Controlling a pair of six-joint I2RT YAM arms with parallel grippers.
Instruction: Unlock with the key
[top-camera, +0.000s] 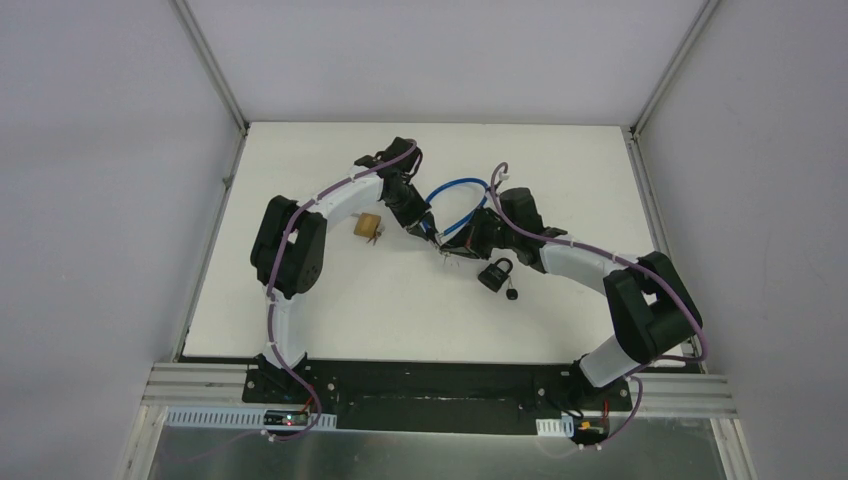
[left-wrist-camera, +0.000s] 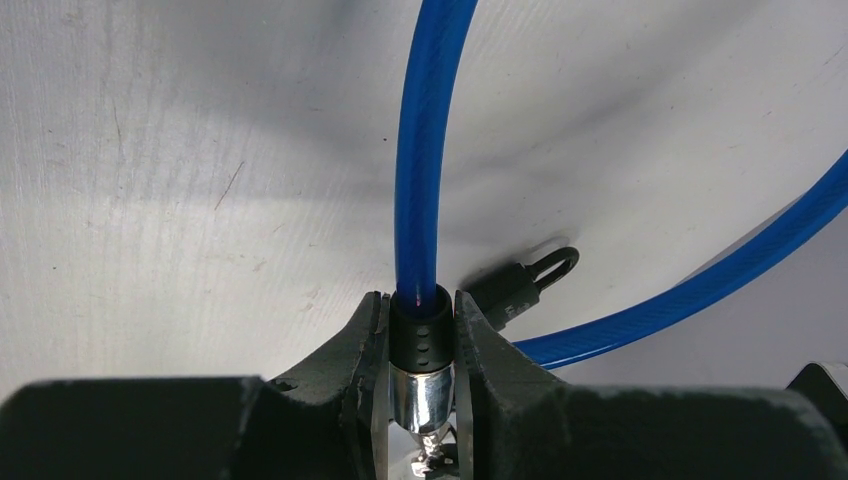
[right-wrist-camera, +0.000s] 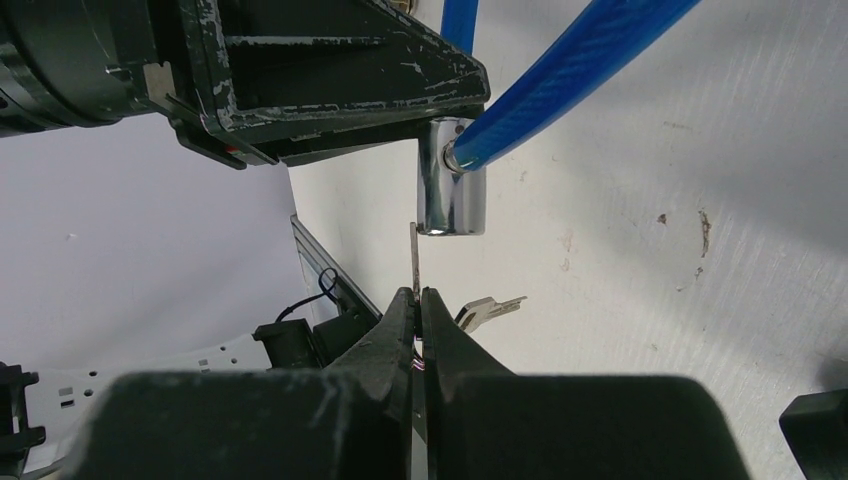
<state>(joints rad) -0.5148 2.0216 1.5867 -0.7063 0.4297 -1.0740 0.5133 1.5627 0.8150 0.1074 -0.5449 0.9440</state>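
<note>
The right gripper (right-wrist-camera: 418, 296) is clamped on the key (right-wrist-camera: 414, 255), whose thin blade stands straight up to 12 o'clock from the pinched fingers. Its tip reaches the lower left rim of the chrome lock (right-wrist-camera: 451, 195); whether it is in the keyhole cannot be told. A spare key (right-wrist-camera: 488, 310) hangs just at 3 o'clock of the fingertips, seen only in this wrist view.

The left gripper (left-wrist-camera: 421, 305) is closed tight on the lock's black collar, the chrome end pointing down between its fingers. The blue cable (left-wrist-camera: 420, 150) rises from the collar to 12 o'clock, and another stretch of it sweeps past at 3 o'clock.

Only the top view shows both grippers meeting mid-table (top-camera: 330, 320), with a black padlock (top-camera: 496, 272) at 5 o'clock of them and a brass padlock (top-camera: 368, 227) at 9 o'clock.
</note>
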